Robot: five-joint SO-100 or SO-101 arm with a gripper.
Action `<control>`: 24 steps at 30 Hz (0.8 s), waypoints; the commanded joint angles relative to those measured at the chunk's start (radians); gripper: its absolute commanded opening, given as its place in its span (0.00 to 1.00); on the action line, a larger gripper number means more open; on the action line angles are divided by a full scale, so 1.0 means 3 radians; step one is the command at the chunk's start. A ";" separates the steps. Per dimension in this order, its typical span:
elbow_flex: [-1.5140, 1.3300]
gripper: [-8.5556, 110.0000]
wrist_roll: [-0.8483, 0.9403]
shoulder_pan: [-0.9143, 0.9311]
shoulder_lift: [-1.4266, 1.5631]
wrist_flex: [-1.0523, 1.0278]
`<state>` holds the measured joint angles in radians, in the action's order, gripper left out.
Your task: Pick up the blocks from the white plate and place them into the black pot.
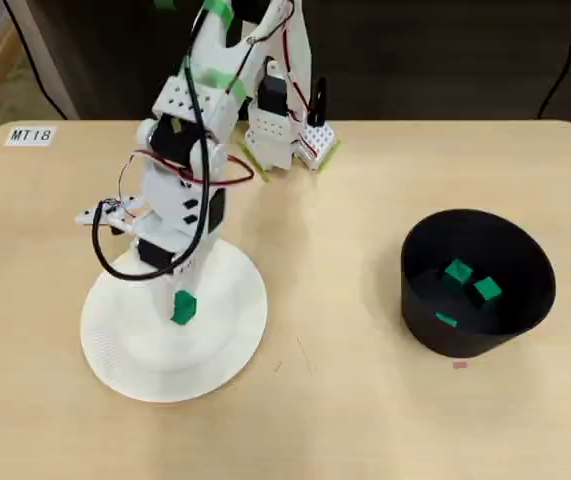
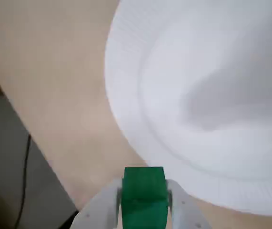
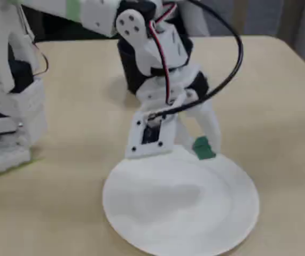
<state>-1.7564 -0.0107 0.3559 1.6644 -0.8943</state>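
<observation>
Reaching: arm folded forward from its base at the table's far edge, wrist bent down over the white plate (image 1: 125, 350), gripper (image 1: 182, 300) pointing at the plate's near-centre in the overhead view.
Grip: fingers (image 2: 178, 205) closed narrow on one green block (image 2: 144, 195), a pad pressed on each side face, seen closest in the wrist view.
Height: held block (image 3: 203, 148) clear of the plate surface in the fixed view, above the plate's far rim area; plate (image 3: 179, 213) otherwise bare.
Pot: black pot (image 1: 420, 300) well apart from the plate, to the right in the overhead view, upright, mouth open upward.
Blocks in pot: three green blocks (image 1: 457, 271) on the pot floor, two touching near the middle, one nearer the front wall.
Only overhead: the pot's contents; a label reading MT18 (image 1: 31, 135) at the table's far left corner.
Also in wrist: ribbed plate rim (image 2: 126, 119) and bare table to its left.
Orientation: held block a cube, no long axis; top face tilted, edges roughly square to the fingers.
</observation>
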 commanded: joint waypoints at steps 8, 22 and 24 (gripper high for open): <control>0.0072 0.05 -0.0143 -0.1181 0.1038 -0.0353; 0.0046 0.05 -0.0506 -0.3037 0.1416 -0.0629; 0.0031 0.05 -0.0511 -0.3170 0.1411 -0.0701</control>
<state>-1.7564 -0.1580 -0.5415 2.0433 -1.0891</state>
